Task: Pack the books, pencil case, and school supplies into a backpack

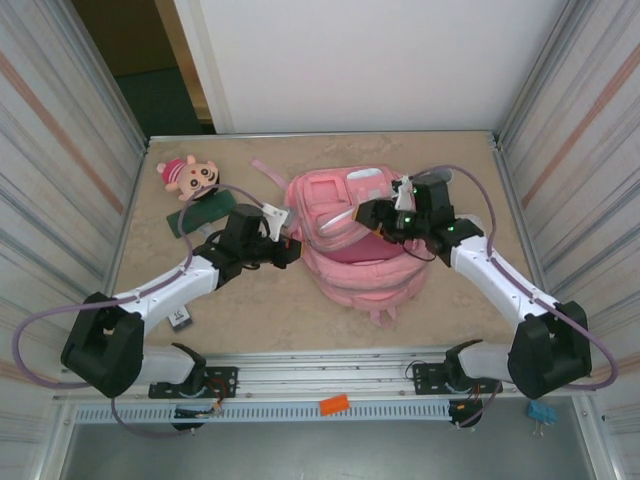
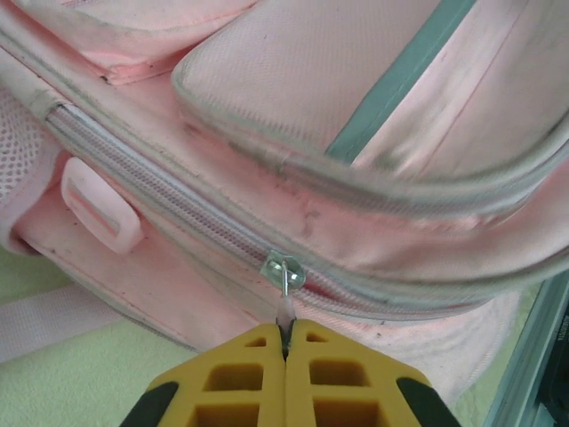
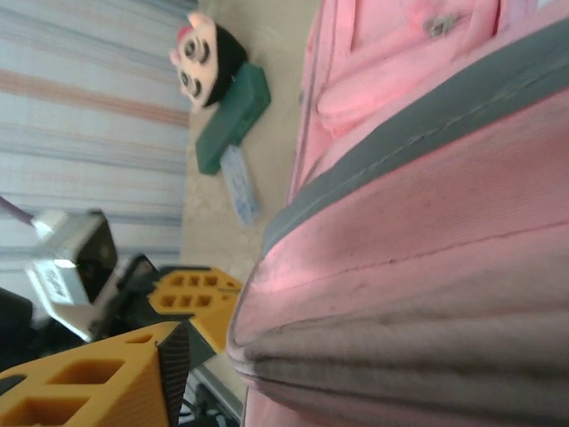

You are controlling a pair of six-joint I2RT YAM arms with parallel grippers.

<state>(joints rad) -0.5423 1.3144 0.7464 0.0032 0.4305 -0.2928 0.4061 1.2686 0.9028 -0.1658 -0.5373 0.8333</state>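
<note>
The left gripper [image 2: 284, 336] is clenched. Its 2 yellow fingers [image 2: 236, 374] meet with no gap and pinch the small zipper pull [image 2: 284, 307]. The metal slider [image 2: 283, 269] sits just ahead of the fingertips, on a zip of the pink backpack [image 2: 356, 107]. From the slider the zip line runs up and to the left of the fingers, past a pink plastic tab [image 2: 98, 209].

From above, the left gripper meets the backpack's side, and the right gripper [image 1: 370, 215] reaches onto the bag's top from the opposite side, facing it. In the right wrist view 1 yellow finger [image 3: 98, 374] lies just beside a bulge of pink fabric with grey trim. The 2nd finger is hidden, but this gripper is opening and does not grasp the fabric.

Ahead of that finger, the dark green pencil case [image 3: 236, 120] lies on the table [image 3: 209, 231], outside the backpack. A slim grey-blue stick [image 3: 240, 182] lies at the case's nearer end, and a plush doll [image 3: 204, 58] sits at its far end.
</note>
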